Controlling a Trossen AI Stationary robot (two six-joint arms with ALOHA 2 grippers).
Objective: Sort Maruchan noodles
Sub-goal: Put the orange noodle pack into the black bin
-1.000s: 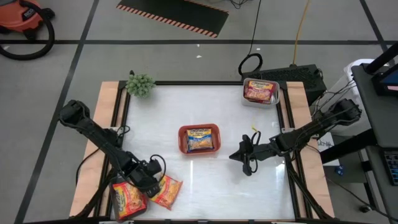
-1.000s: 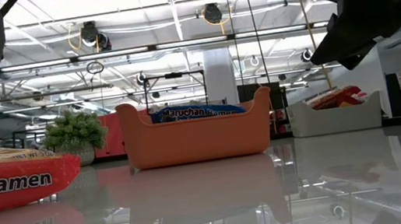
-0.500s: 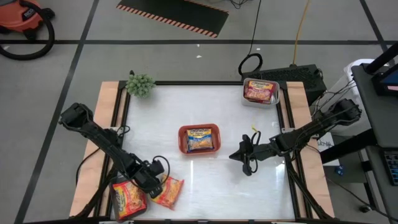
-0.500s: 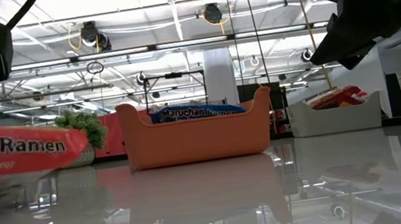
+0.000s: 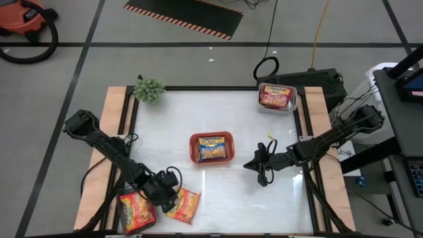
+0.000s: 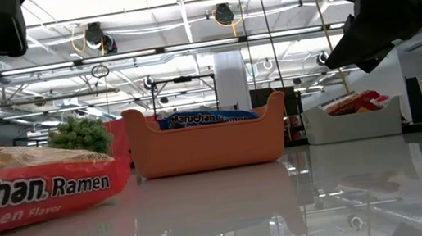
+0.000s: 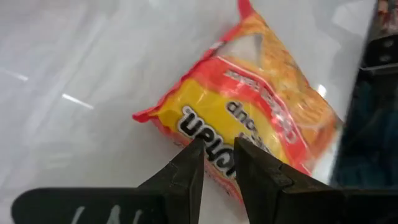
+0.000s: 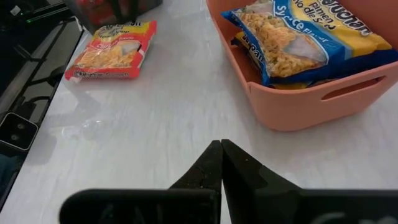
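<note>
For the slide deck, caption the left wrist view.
Left gripper fingers part open over the edge of an orange-yellow ramen packet on the white table.

plant (image 5: 150,89): upper left of worktop (image 5: 225,192) | orange tray (image 5: 193,149): centre | grey tray (image 5: 293,104): upper right | vacuum (image 5: 23,16): floor, top-left corner

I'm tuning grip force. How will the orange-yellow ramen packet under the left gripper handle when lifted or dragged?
The orange-yellow ramen packet looks crinkly and glossy, so it may slip in the left gripper if it pinches only an edge. It is flat and probably light, likely to sag or swing. On the shiny white table it should slide easily.
</note>
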